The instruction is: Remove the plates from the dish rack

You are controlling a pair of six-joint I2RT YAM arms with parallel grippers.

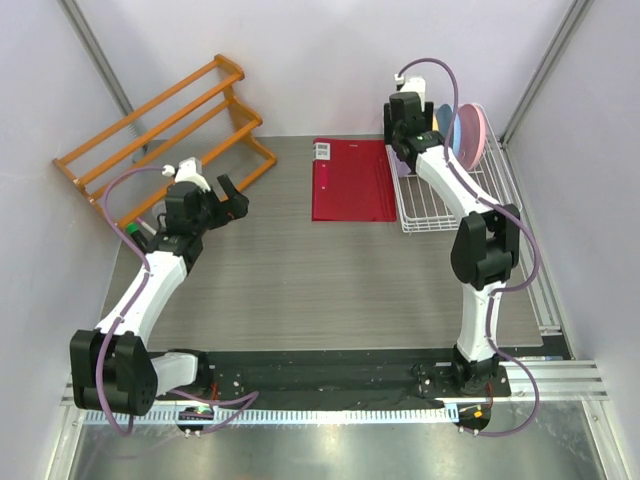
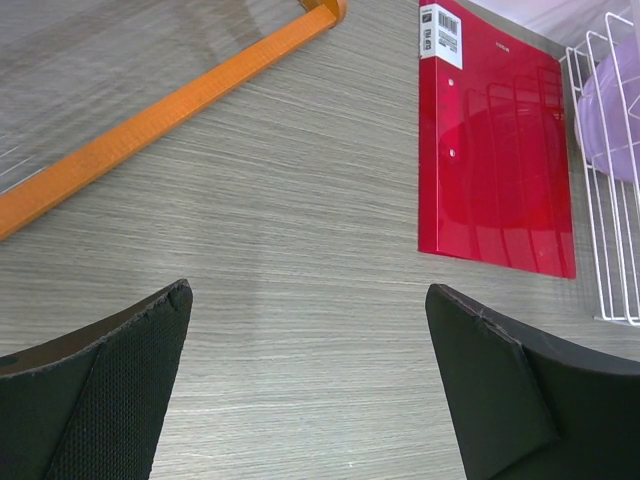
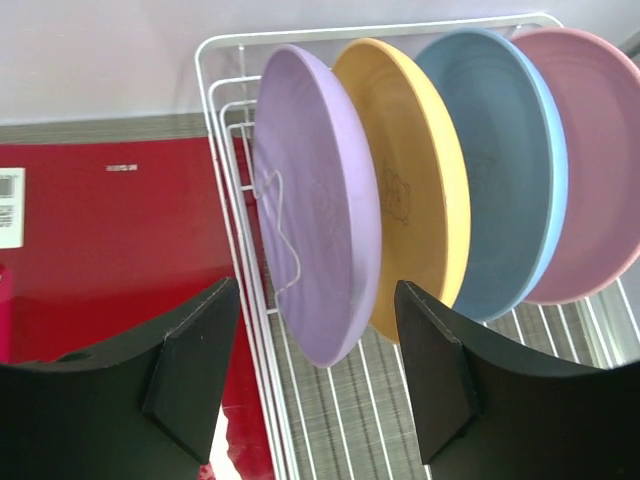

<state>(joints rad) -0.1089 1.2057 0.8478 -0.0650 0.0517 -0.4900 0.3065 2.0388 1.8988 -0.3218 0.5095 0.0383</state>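
Observation:
The white wire dish rack (image 1: 440, 205) stands at the back right of the table. In the right wrist view the lilac (image 3: 310, 200), orange-yellow (image 3: 415, 170), light blue (image 3: 500, 170) and pink (image 3: 590, 160) plates stand on edge in it (image 3: 225, 110). My right gripper (image 3: 318, 330) is open, its jaws either side of the lilac plate's near rim without touching it. In the top view it hovers over the rack's far left end (image 1: 405, 140). My left gripper (image 1: 232, 195) is open and empty above bare table (image 2: 308, 300) at the left.
A red folder (image 1: 352, 178) lies flat just left of the rack, also seen in the left wrist view (image 2: 495, 140). An orange wooden slatted rack (image 1: 160, 125) stands at the back left. A white wall rises behind the rack.

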